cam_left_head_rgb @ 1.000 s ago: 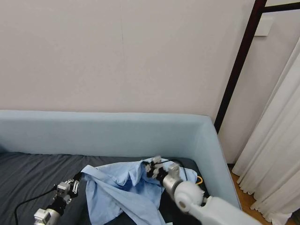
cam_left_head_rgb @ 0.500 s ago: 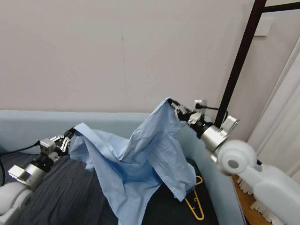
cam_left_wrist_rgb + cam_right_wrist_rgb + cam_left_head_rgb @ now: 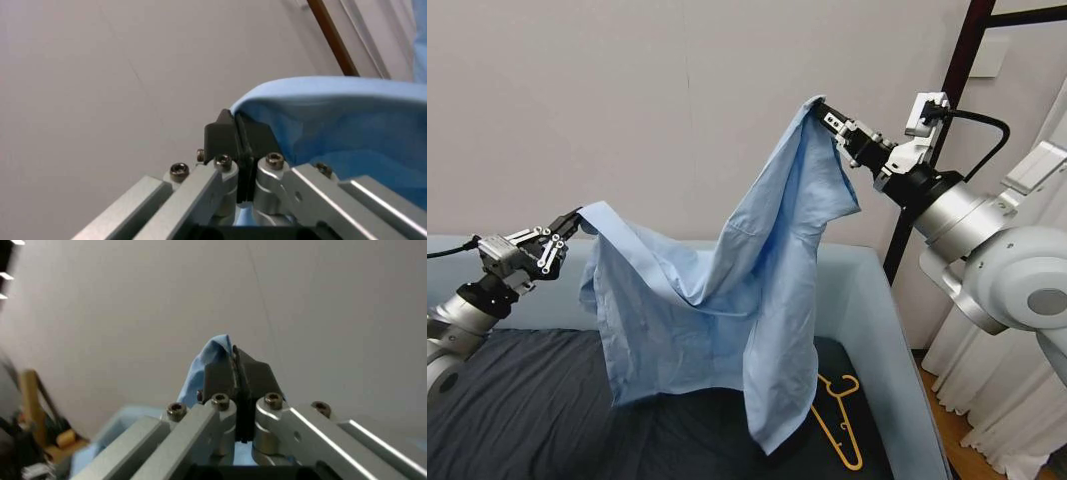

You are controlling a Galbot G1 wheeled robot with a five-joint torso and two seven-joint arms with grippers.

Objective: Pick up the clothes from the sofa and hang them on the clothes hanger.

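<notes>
Transfer from sofa to hanger is the step in hand, as I judge it. The light blue shirt [image 3: 727, 300] hangs in the air above the sofa [image 3: 872, 300], stretched between both arms. The right end effector [image 3: 827, 114], high on the right in front of the wall, has its fingers pinched fully together on an upper edge of the shirt. Its wrist view shows a tuft of blue cloth standing out between the closed pads. The left end effector [image 3: 565, 228], lower and on the left, is likewise clamped tight on another corner of the fabric, which folds over its pads.

From the right grip the shirt falls in a long drape toward the dark seat cover [image 3: 517, 410]. Whether the lowest hem touches the seat I cannot tell. A yellow hanger [image 3: 839, 425] lies flat on the seat near the right end of the sofa, just beside that hem. A dark post [image 3: 932, 150] stands on the right beyond the sofa, with a pale curtain [image 3: 1017, 340] farther right.

The pick-up looks done; the hanging is not. The next move calls for lowering the garment back onto the seat without either pinch slipping. It should stay spread, and the low hem must come down inside the sofa's side wall. Both end effectors are occupied while the hanger lies untouched, so one grip would have to be freed, or the shirt draped somewhere, before it can go onto the hanger.
</notes>
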